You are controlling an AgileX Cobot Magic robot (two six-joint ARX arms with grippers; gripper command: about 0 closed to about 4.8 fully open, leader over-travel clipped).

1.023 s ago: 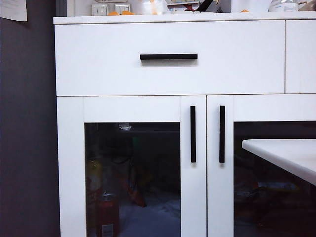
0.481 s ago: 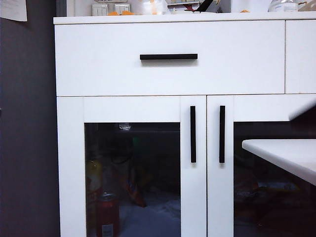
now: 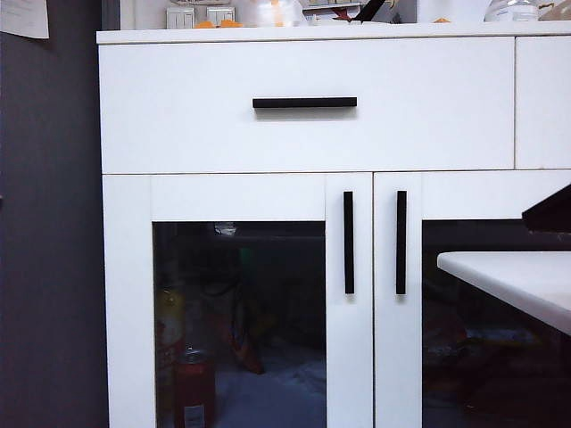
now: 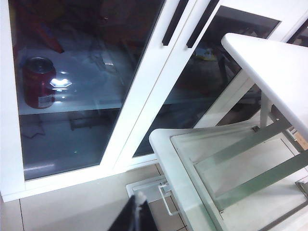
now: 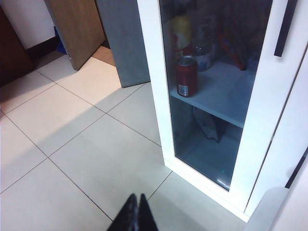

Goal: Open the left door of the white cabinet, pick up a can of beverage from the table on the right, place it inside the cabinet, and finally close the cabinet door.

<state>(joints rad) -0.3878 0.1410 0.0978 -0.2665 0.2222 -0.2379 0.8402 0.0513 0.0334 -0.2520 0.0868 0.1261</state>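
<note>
The white cabinet (image 3: 178, 134) fills the exterior view, and its left door (image 3: 241, 198) is closed, with the black bar handle (image 3: 349, 242) along its right edge. A red can of beverage (image 3: 194, 388) stands on a shelf behind the door's glass; the wrist views show the can (image 4: 38, 83) (image 5: 186, 76) as well. The table (image 3: 517, 276) juts in at the right. My left gripper (image 4: 139, 197) is shut and empty, high over the floor in front of the doors. My right gripper (image 5: 136, 197) is shut and empty above the floor tiles, well away from the left door (image 5: 159, 96).
The right door (image 3: 473, 196) is closed. A yellow bottle (image 5: 182, 29) and snack bags sit beside the can. A dark arm part (image 3: 551, 212) shows at the right edge above the table. A white frame (image 4: 192, 159) stands under the table (image 4: 274, 67). A brown panel (image 5: 79, 29) leans behind.
A dark arm part has come into the exterior view at the right edge above the table. The cabinet doors and the can have not moved.
</note>
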